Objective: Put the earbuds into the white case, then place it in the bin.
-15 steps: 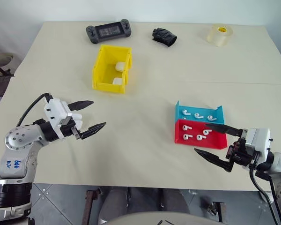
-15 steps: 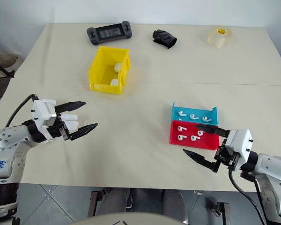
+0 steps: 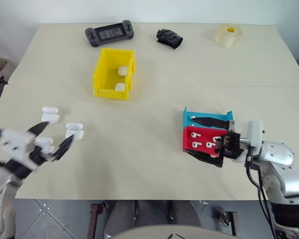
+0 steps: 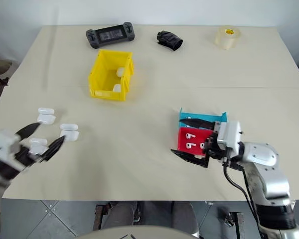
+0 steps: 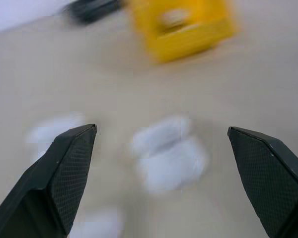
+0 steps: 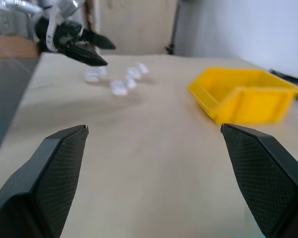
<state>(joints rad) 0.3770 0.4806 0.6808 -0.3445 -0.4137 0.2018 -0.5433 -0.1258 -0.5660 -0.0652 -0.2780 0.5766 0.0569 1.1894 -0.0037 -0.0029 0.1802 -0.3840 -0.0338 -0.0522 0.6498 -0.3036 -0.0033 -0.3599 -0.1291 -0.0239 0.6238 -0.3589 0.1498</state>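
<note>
1. Judging by the layout, the step in hand is the first reach: no earbud is picked up yet, and no case is held.
2. The right gripper (image 4: pixel 192 141), two black fingers spread wide and empty, straddles the shallow red plastic tray (image 4: pixel 191 141), one finger over the shallow blue plastic tray (image 4: pixel 203 117) behind it, the other along the red tray's near edge.
3. The left gripper (image 3: pixel 50 139), fingers likewise apart and holding nothing, hovers by a cluster of small glossy white rounded cases (image 3: pixel 74 131) near the cream table's (image 3: pixel 154 74) left edge; one case lies between its fingertips.
4. Next, I judge, the right fingers must close on one tiny glossy white earbud (image 3: pixel 194 145) in the red tray, a fine pinch with neighbours near.
5. Red tray: several earbuds. Blue tray: more earbuds, partly hidden by the finger.
6. The bright yellow open-topped plastic bin (image 3: pixel 113 73) stands farther back and already holds two white cases.
</note>
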